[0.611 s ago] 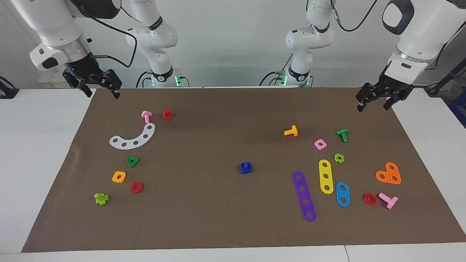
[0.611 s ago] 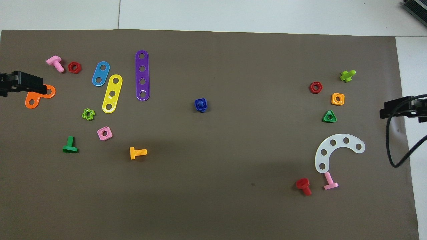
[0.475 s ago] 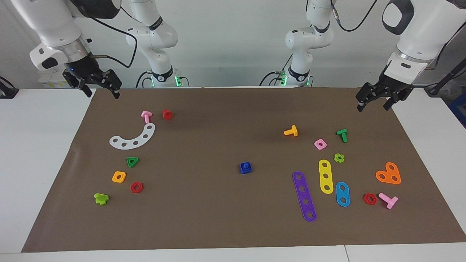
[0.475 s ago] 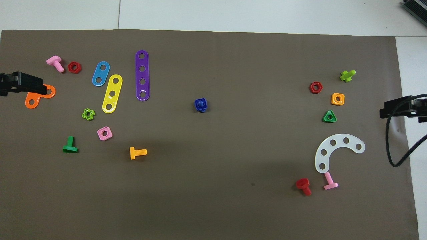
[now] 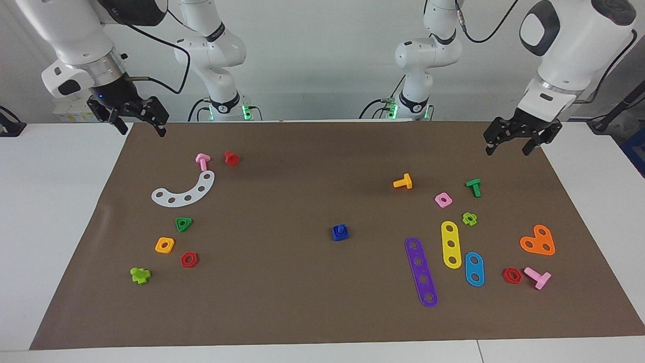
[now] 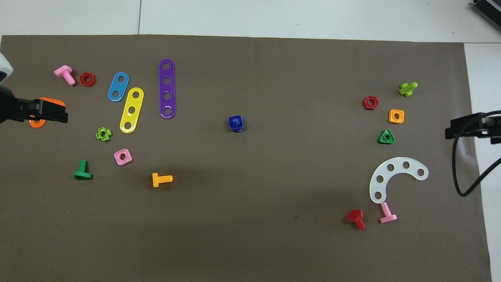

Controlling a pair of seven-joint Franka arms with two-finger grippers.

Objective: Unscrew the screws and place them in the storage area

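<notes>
The screw (image 5: 341,229) (image 6: 235,122) is blue and stands at the middle of the brown paper mat (image 5: 282,292) (image 6: 250,235). Its round stub pokes up out of a blue square nut (image 5: 340,235); its head is hidden under the nut. My left gripper (image 5: 508,149) hangs open and holds nothing above the mat's corner at the left arm's end, well apart from the screw. In the overhead view it covers part of the orange plate (image 6: 37,122). My right gripper (image 5: 142,131) waits open and holds nothing over the mat's corner at the right arm's end.
Toward the left arm's end lie a purple strip (image 5: 421,271), yellow strip (image 5: 451,244), blue strip (image 5: 474,268), orange bolt (image 5: 403,182), green bolt (image 5: 473,187) and pink nut (image 5: 443,199). Toward the right arm's end lie a white arc (image 5: 184,191), green triangular nut (image 5: 184,224) and red bolt (image 5: 231,158).
My left gripper has shifted a little toward the middle of the table and now covers more of the orange plate in the overhead view. The right arm and all the parts stay still.
</notes>
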